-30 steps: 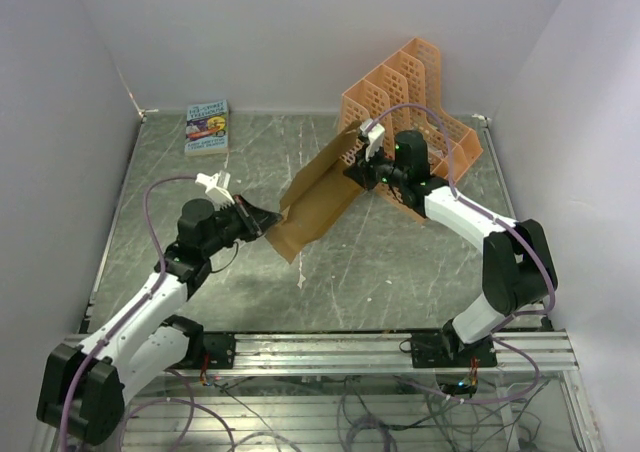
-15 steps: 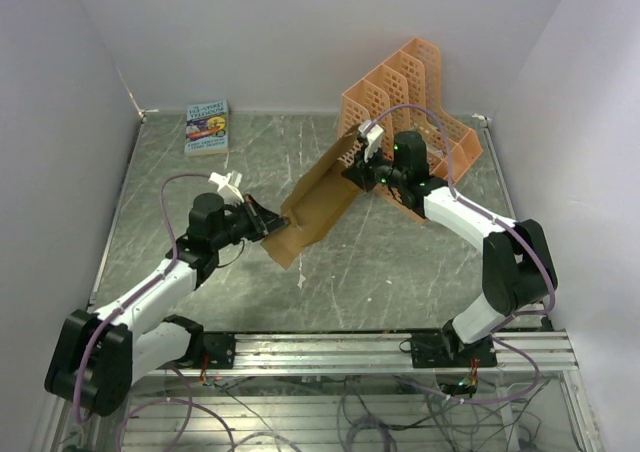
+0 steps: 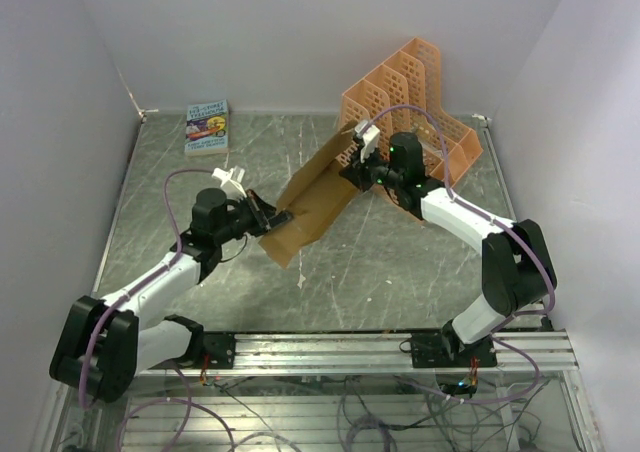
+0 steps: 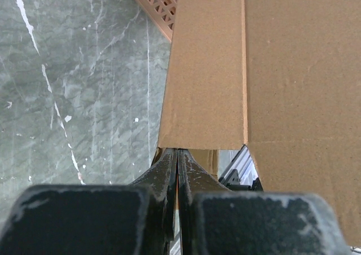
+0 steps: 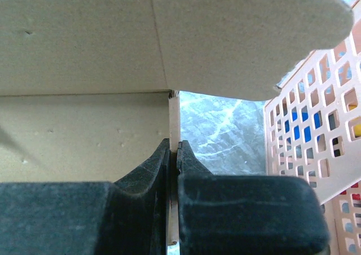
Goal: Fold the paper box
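Note:
The paper box is a tan cardboard sheet, partly folded into a trough, held above the table between both arms. My left gripper is shut, empty, against its near-left edge; in the left wrist view the cardboard rises beyond the closed jaws. My right gripper is shut on its far-right end; in the right wrist view a thin cardboard panel edge is pinched between the fingers, with a rounded flap above.
An orange perforated file rack stands at the back right, just behind the right gripper, and shows in the right wrist view. A small colourful book lies at the back left. Grey marbled table with walls on three sides.
My left arm has moved slightly to the right; the cardboard sheet looks much the same. The right gripper shifted slightly left.

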Available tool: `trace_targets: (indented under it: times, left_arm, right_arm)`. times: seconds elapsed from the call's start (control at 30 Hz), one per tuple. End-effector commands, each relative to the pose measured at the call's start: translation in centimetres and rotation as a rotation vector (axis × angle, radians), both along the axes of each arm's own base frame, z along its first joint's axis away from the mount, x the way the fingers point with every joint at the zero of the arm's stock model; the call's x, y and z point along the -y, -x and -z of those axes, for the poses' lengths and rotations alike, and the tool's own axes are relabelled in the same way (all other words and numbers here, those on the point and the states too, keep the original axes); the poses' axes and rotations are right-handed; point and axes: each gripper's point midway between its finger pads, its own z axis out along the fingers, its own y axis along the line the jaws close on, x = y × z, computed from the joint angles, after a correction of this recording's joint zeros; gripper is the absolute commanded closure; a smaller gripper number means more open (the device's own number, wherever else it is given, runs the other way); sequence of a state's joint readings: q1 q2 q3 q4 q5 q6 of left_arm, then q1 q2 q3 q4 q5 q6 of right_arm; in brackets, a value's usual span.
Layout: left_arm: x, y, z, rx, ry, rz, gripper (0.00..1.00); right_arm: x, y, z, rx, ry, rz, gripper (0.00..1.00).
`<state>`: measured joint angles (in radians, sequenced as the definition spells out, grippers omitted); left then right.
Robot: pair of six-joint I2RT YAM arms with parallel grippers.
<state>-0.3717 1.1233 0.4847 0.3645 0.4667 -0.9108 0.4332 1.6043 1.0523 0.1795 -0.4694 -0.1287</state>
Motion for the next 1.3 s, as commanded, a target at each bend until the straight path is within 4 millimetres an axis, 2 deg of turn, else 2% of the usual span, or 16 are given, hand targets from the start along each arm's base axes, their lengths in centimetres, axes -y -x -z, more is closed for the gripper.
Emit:
trace_targets:
  times: [0.0, 0.13, 0.27, 0.4, 0.5, 0.67, 0.8, 0.87, 1.0, 1.1, 1.27]
  left_arm:
    - [-0.7, -1.8, -2.8, 0.098, 0.063, -0.1, 0.93]
    - [-1.1, -1.9, -3.7, 0.135, 0.063, -0.121, 0.92]
    - [-2.9, -1.3, -4.1, 0.178, -0.09, -0.154, 0.86]
    - [-5.6, 0.3, -4.5, 0.199, -0.23, -0.209, 0.8]
    - [-6.1, 2.2, -4.0, 0.159, -0.235, -0.2, 0.82]
    - [-4.6, 5.6, -3.1, 0.07, -0.049, -0.126, 0.9]
    - [-3.9, 7.3, -3.7, 0.042, 0.068, -0.132, 0.93]
    - [-4.0, 7.4, -4.4, 0.061, 0.088, -0.176, 0.93]
    - [-2.4, 6.9, -4.2, 0.06, 0.079, -0.212, 0.93]
    - [-0.9, 6.1, -5.1, 0.108, 0.072, -0.258, 0.93]
    - [-0.8, 4.7, -5.8, 0.161, 0.052, -0.399, 0.91]
  right_arm:
    - [-1.5, 1.4, -0.4, -0.021, -0.049, -0.029, 1.0]
    - [-1.1, 0.6, 0.4, -0.055, -0.054, 0.036, 1.0]
    - [0.9, -0.9, 0.7, -0.053, -0.043, 0.112, 1.0]
    - [1.9, -1.4, 0.7, -0.057, -0.058, 0.133, 1.0]
    - [2.0, -1.5, 0.6, -0.066, -0.068, 0.142, 1.0]
    - [2.4, -2.1, 0.7, -0.11, -0.099, 0.218, 1.0]
    - [2.5, -2.3, 0.7, -0.129, -0.121, 0.247, 1.0]
    - [2.5, -2.2, 0.6, -0.134, -0.133, 0.254, 1.0]
    - [2.5, -2.3, 0.4, -0.147, -0.155, 0.276, 1.0]
    - [2.8, -2.4, 0.3, -0.154, -0.168, 0.309, 1.0]
    - [3.2, -2.7, 0.2, -0.17, -0.183, 0.35, 1.0]
